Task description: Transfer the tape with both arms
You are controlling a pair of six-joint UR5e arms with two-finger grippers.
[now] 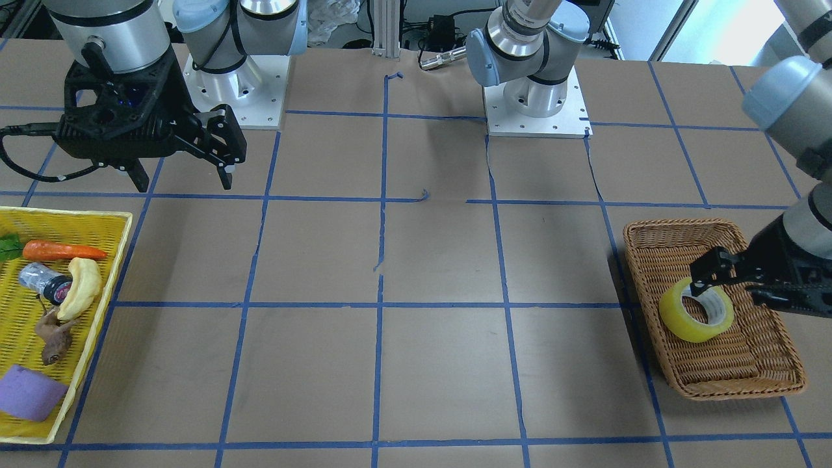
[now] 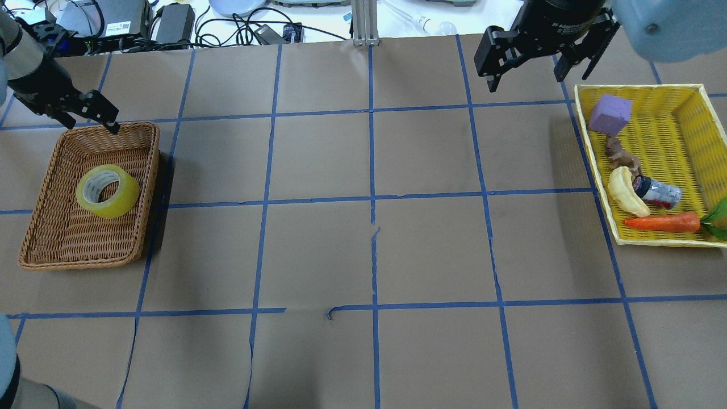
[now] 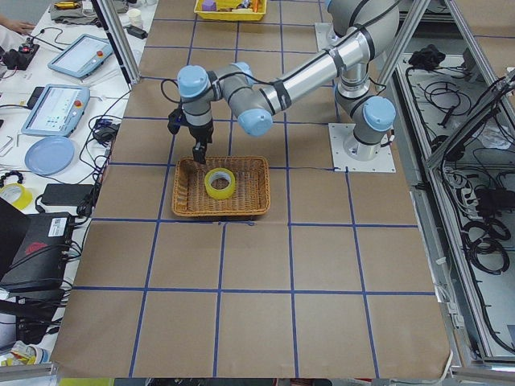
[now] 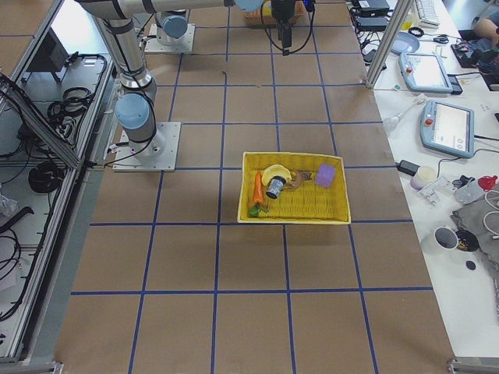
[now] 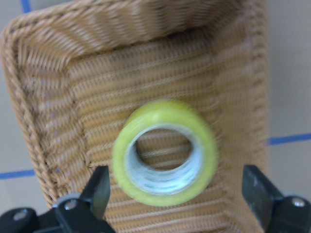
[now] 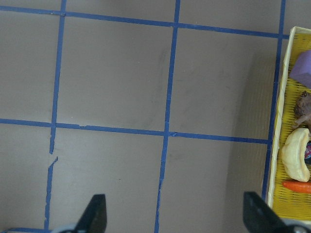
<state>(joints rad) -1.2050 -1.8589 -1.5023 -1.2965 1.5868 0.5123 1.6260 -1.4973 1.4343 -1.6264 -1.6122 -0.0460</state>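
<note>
Tape (image 2: 108, 191) is lying flat inside the wicker basket (image 2: 79, 241) at the worktop's (image 2: 431, 250) left end, with its core opening facing upward. Left hand (image 5: 177, 191) is hovering above the basket, fingers spread wide and gripping nothing. Right hand (image 2: 525, 79) is hanging wide open over bare worktop, near the yellow tray (image 2: 636, 87).

**Left wrist view:** tape (image 5: 164, 153) blurred, its outline soft. The left claw (image 5: 177, 189) is cut by the lower edge, and only its fingertips (image 5: 100, 187) show.

**Right wrist view:** right claw (image 6: 174, 213) likewise cut below. The yellow tray (image 6: 278, 121) is cropped at the right edge, with purple block (image 6: 302, 70) and carrot (image 6: 297, 186) shown only in part.

**Left side view:** tray cut by the upper edge, its contents too small to tell.
</note>
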